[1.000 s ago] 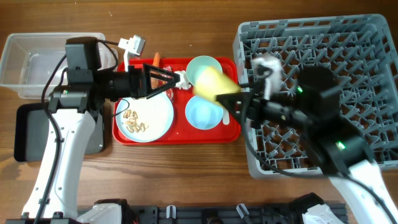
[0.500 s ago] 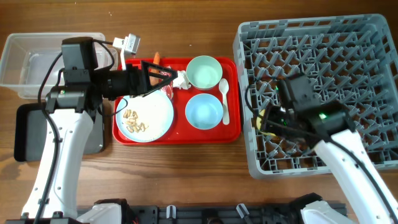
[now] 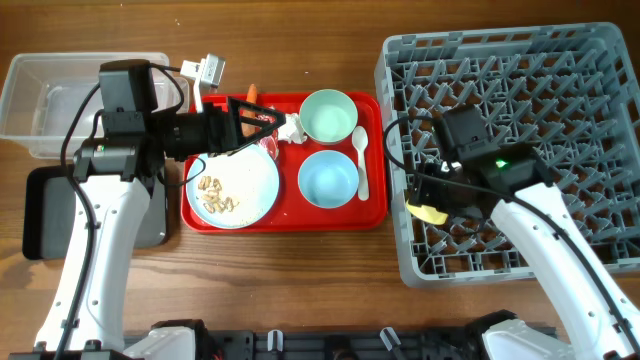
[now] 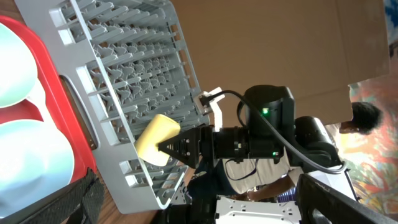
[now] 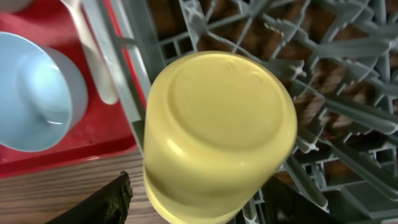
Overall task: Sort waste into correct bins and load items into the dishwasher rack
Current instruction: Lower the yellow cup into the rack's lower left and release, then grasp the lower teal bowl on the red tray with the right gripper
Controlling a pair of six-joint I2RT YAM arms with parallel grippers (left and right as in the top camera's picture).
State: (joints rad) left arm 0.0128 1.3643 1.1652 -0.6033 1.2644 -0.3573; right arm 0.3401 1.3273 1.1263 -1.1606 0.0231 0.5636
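Observation:
My right gripper [image 3: 432, 200] [image 5: 205, 211] is shut on the small yellow cup [image 3: 430, 212] [image 5: 217, 130], bottom up, just inside the left wall of the grey dishwasher rack [image 3: 520, 60]. The cup also shows in the left wrist view [image 4: 157, 138]. My left gripper [image 3: 272, 125] [image 4: 205, 211] is open over the back left of the red tray [image 3: 375, 215], by the red wrapper [image 3: 262, 118] and white tissue [image 3: 292, 127]. The tray holds two pale bowls [image 3: 327, 115] [image 3: 328, 180], a white spoon [image 3: 361, 160] and the plate [image 3: 250, 170] with beige scraps [image 3: 215, 195]. The carrot [image 3: 253, 93] lies on the back part of the tray.
The clear tub [image 3: 60, 100] stands at the far left with the black tray [image 3: 45, 210] in front of it, partly under my left arm. A small white camera sits on my left gripper. The rack's pegs [image 5: 323, 106] stand close around the cup.
My right gripper has carried the yellow cup from above the red tray rightwards and down to the rack's left edge. My left arm has barely moved.

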